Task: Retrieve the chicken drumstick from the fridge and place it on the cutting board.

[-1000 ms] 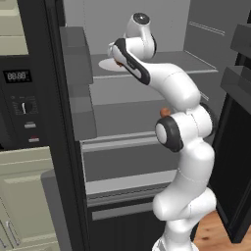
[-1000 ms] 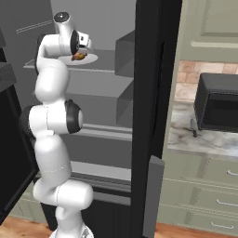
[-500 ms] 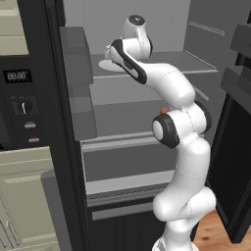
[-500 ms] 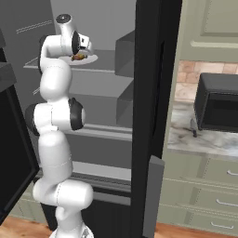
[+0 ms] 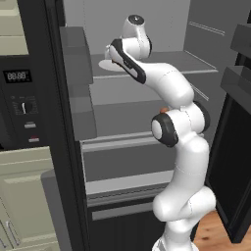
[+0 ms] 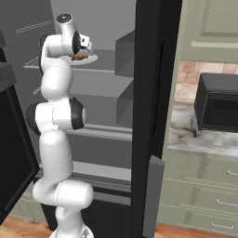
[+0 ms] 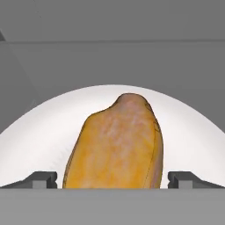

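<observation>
Drumstick retrieval, grasp stage, as seen from the kitchen floor.

Item: the chicken drumstick [image 7: 116,143], golden-brown and lumpy, lies on a white plate [image 7: 189,132] on an upper grey shelf inside the fridge [image 5: 147,93]. From the right side a small brown patch of it shows on the plate just under the hand [image 6: 79,56].

End effector: the gripper [image 7: 112,180] is spread wide, its two dark fingertips [image 7: 41,179] standing either side of the meat's near end, one well to each side. Nothing is held. The pads do not touch the meat; a gap shows on both sides.

Step in hand, by my reading: closing on the drumstick. To do it well, the fingers should sink a little further so they bracket the thick body rather than the tapered edge, stopping short of the plate. Closing should be even, since the piece is rounded and may squirt forward or roll if pinched off-centre. The lift should go straight up off the plate before any pull outward, so the plate is not dragged along the shelf.

Arm pose: the base stands before the open fridge. The white arm rises from low down, bends at a dark elbow joint at mid-height, then reaches up and inward, the forearm slanting to the upper shelf. The wrist is folded over so the hand points down and into the compartment, over the plate's near rim.

Not in sight: the cutting board.
</observation>
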Robot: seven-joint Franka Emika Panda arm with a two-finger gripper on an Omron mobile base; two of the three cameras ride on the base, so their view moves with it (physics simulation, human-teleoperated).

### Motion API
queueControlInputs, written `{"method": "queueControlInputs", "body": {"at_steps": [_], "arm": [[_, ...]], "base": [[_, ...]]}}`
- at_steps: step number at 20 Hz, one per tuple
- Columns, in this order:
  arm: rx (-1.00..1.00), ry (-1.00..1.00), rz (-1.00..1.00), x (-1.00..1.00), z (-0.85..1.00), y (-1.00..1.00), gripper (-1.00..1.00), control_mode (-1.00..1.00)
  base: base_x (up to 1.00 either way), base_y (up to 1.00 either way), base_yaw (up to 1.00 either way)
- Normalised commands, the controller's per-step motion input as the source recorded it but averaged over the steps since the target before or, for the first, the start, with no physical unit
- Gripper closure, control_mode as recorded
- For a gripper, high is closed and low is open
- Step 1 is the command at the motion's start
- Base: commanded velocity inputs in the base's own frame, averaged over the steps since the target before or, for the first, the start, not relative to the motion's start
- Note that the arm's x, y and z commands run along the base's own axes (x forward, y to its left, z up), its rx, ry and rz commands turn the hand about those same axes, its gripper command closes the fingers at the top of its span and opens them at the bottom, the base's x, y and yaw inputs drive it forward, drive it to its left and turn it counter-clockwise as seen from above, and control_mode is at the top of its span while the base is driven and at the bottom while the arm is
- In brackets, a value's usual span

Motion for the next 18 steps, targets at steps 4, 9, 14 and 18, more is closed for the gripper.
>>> {"method": "queueControlInputs", "body": {"at_steps": [4,9,14,18], "arm": [[0.00,0.00,0.00,0.00,0.00,0.00,1.00,-1.00],[0.00,0.00,0.00,0.00,0.00,0.00,1.00,-1.00],[0.00,0.00,0.00,0.00,0.00,0.00,1.00,-1.00],[0.00,-0.03,0.00,-0.33,0.04,-0.04,1.00,-1.00]], "base": [[0.00,0.00,0.00],[0.00,0.00,0.00],[0.00,0.00,0.00],[0.00,0.00,0.00]]}}
